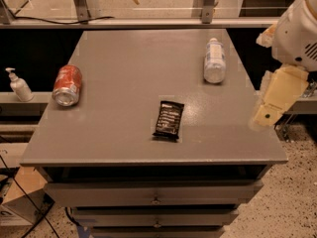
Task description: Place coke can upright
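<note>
While I watched from the one camera, the coke can (pixel 67 85) lay on its side near the left edge of the table (pixel 124 48), well apart from the black snack wrapper (pixel 168 120) in the middle and the clear plastic bottle (pixel 214 61) lying toward the far right. The can's long axis ran roughly front to back, leaning slightly left at the near end, with one silver end facing me. I could not tell whether that end was the top or the bottom.

I judged the can light, thin-walled and smooth, so it would roll sideways at a nudge and dent under a hard squeeze. The best hold looked to be across the round body at mid-length, clear of both rims, so it could be tipped onto one end.

The claw (pixel 275 100) hung off the right edge of the table, far from the can and holding nothing I could see. It was released, not clenched.
</note>
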You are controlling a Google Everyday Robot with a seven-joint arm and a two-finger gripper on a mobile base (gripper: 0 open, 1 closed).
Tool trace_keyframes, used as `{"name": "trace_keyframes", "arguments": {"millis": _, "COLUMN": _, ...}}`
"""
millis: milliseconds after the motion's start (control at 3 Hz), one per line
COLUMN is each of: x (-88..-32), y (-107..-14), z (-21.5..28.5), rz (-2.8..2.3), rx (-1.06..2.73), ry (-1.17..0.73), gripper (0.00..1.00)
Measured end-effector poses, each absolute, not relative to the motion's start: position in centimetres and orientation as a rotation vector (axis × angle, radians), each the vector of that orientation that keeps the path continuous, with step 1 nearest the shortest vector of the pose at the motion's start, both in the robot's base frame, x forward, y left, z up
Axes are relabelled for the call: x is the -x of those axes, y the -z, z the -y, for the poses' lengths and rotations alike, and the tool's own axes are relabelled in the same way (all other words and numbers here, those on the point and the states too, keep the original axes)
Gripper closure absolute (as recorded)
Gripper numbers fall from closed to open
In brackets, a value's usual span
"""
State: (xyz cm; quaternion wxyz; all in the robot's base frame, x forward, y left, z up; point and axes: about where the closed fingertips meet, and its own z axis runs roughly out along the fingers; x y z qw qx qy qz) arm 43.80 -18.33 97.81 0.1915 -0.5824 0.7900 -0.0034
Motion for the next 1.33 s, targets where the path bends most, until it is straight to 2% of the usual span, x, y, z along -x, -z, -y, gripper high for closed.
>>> {"name": "trace_keyframes", "arguments": {"millis": 667, "x": -45.9, "y": -99.8, "z": 13.9, "rz": -2.169, "rx": 1.492, "ry": -0.096, "gripper": 0.0}}
{"name": "trace_keyframes", "arguments": {"millis": 1000, "x": -47.3, "y": -101.0, "z": 8.9, "rz": -2.1, "rx": 1.484, "ry": -0.215, "gripper": 0.0}}
{"name": "trace_keyframes", "arguments": {"millis": 1333, "x": -47.4, "y": -101.1, "z": 8.4, "rz": -2.095, "rx": 1.484, "ry": -0.225, "gripper": 0.0}}
